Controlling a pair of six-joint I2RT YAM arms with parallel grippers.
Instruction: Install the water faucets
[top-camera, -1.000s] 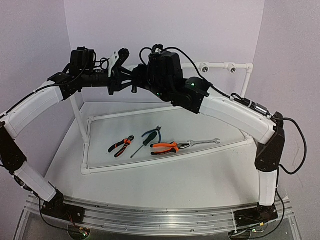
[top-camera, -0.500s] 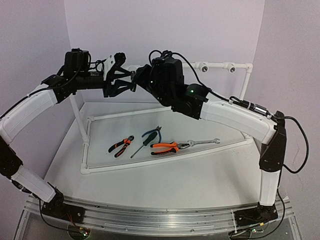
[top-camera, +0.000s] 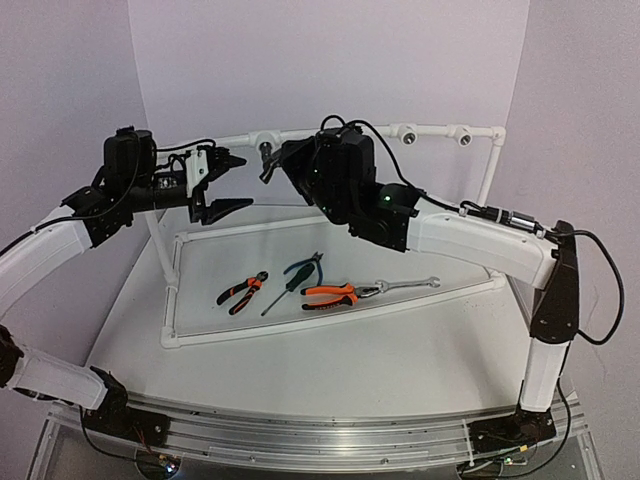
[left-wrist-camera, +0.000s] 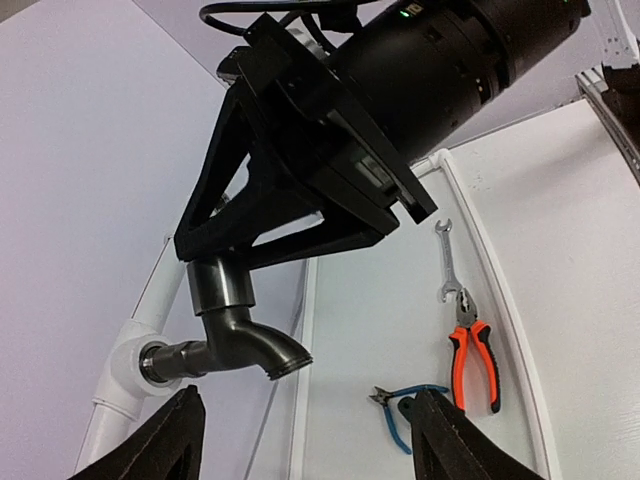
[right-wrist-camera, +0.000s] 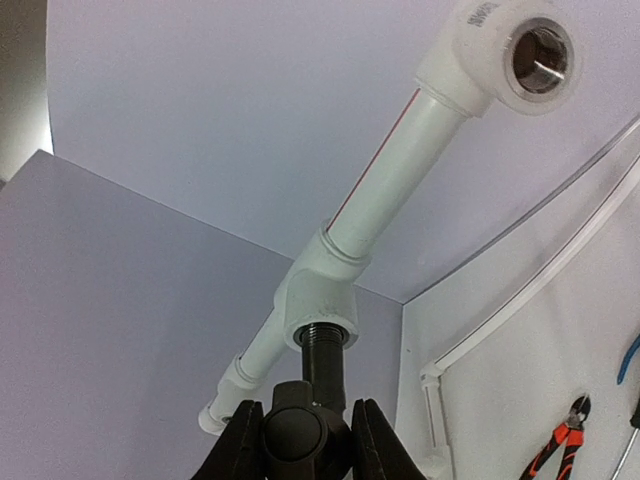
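Note:
A small black water faucet (left-wrist-camera: 236, 338) sticks out of a white pipe tee (left-wrist-camera: 128, 362), threaded end in the socket and spout pointing away. In the right wrist view the faucet (right-wrist-camera: 318, 375) reaches up into that tee (right-wrist-camera: 322, 300). My right gripper (right-wrist-camera: 305, 438) is shut on the faucet's head, fingers on both sides. From above, the right gripper (top-camera: 271, 159) is at the top rail. My left gripper (top-camera: 232, 184) hangs open just left of it, apart from the faucet. Its fingertips (left-wrist-camera: 172, 440) frame empty space below the spout.
Orange-handled pliers (top-camera: 330, 294), smaller orange pliers (top-camera: 242, 291), blue cutters (top-camera: 300, 270) and a wrench (top-camera: 408, 285) lie on the table inside the white pipe frame (top-camera: 172, 290). Two open tee sockets (top-camera: 407, 134) (top-camera: 464, 138) sit further right along the top rail.
My left gripper has opened, let go of the faucet and drawn back to the left. My right gripper has stayed shut on the faucet at the tee.

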